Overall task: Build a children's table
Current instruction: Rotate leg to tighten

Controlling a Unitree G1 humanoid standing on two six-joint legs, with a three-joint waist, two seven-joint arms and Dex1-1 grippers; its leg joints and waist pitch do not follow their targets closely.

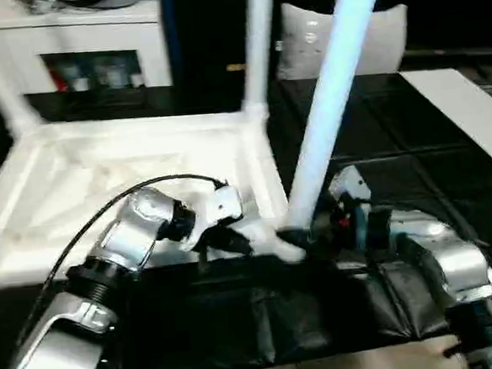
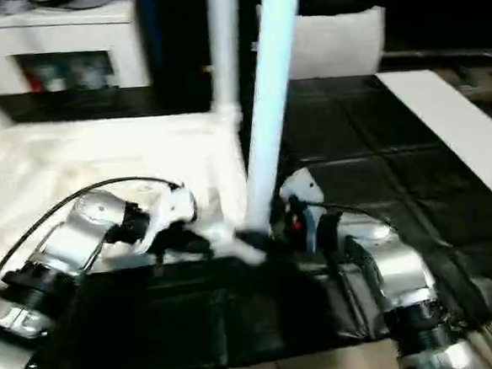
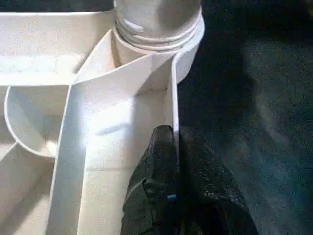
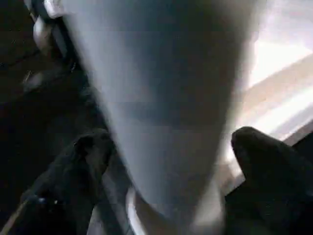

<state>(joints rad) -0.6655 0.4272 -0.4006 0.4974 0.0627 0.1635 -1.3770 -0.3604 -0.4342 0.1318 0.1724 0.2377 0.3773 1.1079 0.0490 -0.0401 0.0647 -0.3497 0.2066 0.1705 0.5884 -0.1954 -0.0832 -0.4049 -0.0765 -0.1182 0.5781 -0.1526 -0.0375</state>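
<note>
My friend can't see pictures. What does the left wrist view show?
The left pincer, shut, pinches the thin side wall of the upside-down white top. Just past it, a white leg stands in the round corner socket, with black floor beside.

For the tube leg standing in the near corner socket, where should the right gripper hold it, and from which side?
Low on the near leg, just above the corner socket, coming from the robot's right, where the right gripper sits with jaws wide either side of it. The left gripper, pinching the table top's rim, blocks the other side.
</note>
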